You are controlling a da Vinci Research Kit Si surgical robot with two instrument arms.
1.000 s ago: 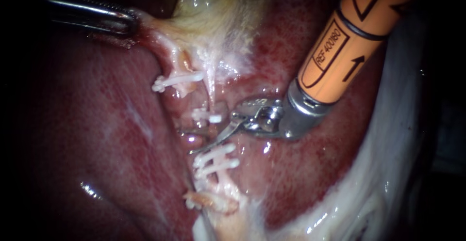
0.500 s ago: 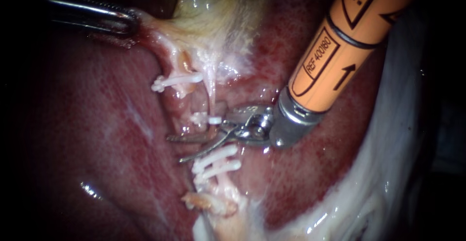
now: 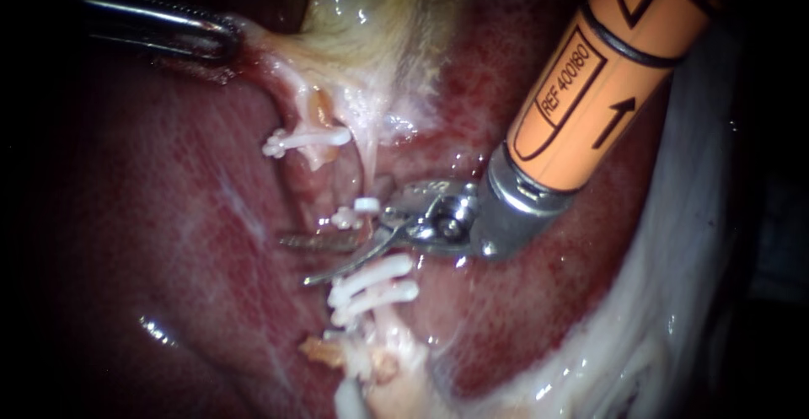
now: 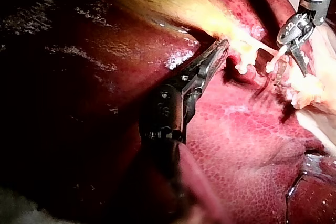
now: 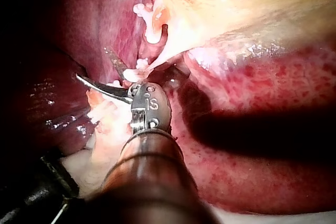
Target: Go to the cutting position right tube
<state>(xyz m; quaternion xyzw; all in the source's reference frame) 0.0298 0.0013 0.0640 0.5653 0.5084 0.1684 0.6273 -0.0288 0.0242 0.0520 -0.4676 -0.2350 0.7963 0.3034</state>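
Right tube runs as a thin pale strand down from the gallbladder near the middle of the endoscope frame, ending at a small clip; below that its course is hard to follow, because the right instrument lies across it; a pair of clips sits side by side just lower, above ragged pale tissue at the bottom centre. The right instrument's orange shaft enters from the upper right; its two blades stand parted with a plain gap, reaching leftward between the small clip and the pair of clips (whether either blade touches the tube cannot be told); the upper blade is dim against the liver. The left tube stands just to the left, carrying an upper clip. At the upper left the left instrument is mostly lost in shadow; the left wrist view shows its jaws clamped on the gallbladder's pale edge, which stretches toward the clips.
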